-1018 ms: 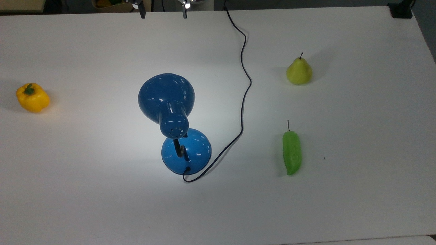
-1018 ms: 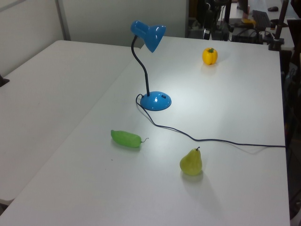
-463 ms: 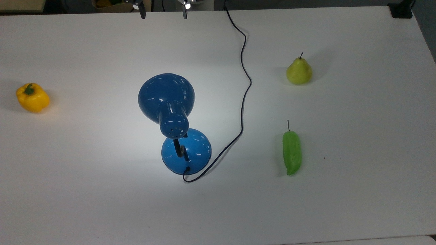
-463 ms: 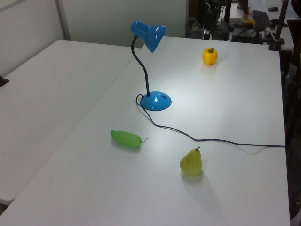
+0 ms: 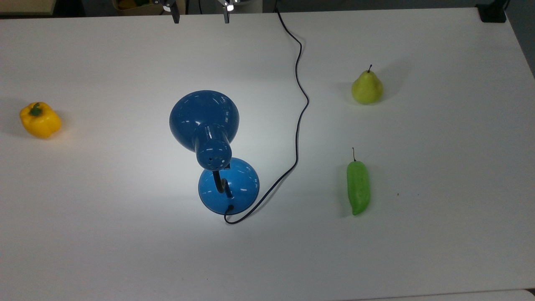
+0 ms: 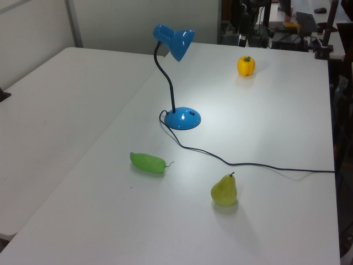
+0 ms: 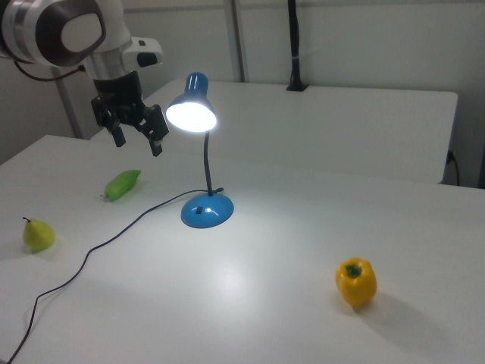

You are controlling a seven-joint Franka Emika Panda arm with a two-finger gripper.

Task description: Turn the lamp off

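Open table [image 5: 104,234] around lamp [image 5: 217,154]; cord [image 5: 299,121] alongside.

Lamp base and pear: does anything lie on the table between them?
Yes. In the top view the lamp's black cord snakes across the white table between the lamp base and the pear.

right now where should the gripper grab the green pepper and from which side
Grip the green pepper across its narrow middle, coming straight down from above. It lies flat on the white table, long and slim, with bare space on both long sides, so the open gripper could likely straddle it crosswise.
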